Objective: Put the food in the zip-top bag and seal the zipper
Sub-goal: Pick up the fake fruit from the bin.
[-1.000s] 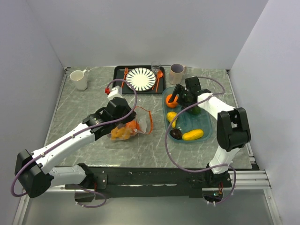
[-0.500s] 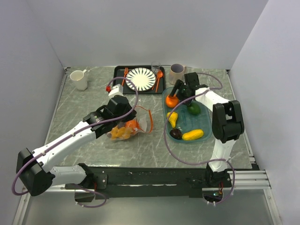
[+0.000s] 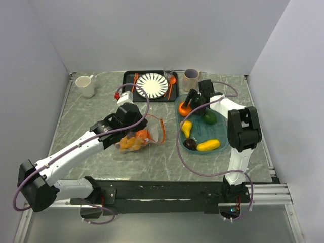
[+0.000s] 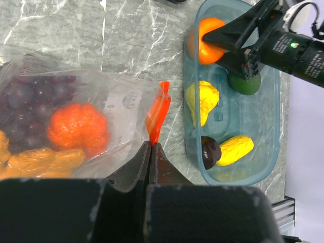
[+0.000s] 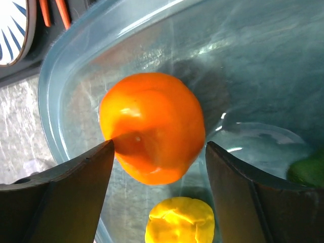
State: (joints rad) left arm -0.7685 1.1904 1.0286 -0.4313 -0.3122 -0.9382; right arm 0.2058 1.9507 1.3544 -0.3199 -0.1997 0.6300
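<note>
My right pincer (image 5: 160, 145) stands wide open astride the round orange (image 5: 152, 121) in the tub (image 4: 277, 116) — fruit squarely between its fingers. Left pincer (image 4: 151, 148) is clamped on the zip-top bag (image 4: 116, 98) at its mouth, leftward across the worktop (image 3: 91, 116).

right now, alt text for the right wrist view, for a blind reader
A round orange toy fruit sits in a teal translucent tub, between the right arm's two spread fingers. A yellow toy piece lies below it, a green one at the right edge, and a striped plate top left.
</note>
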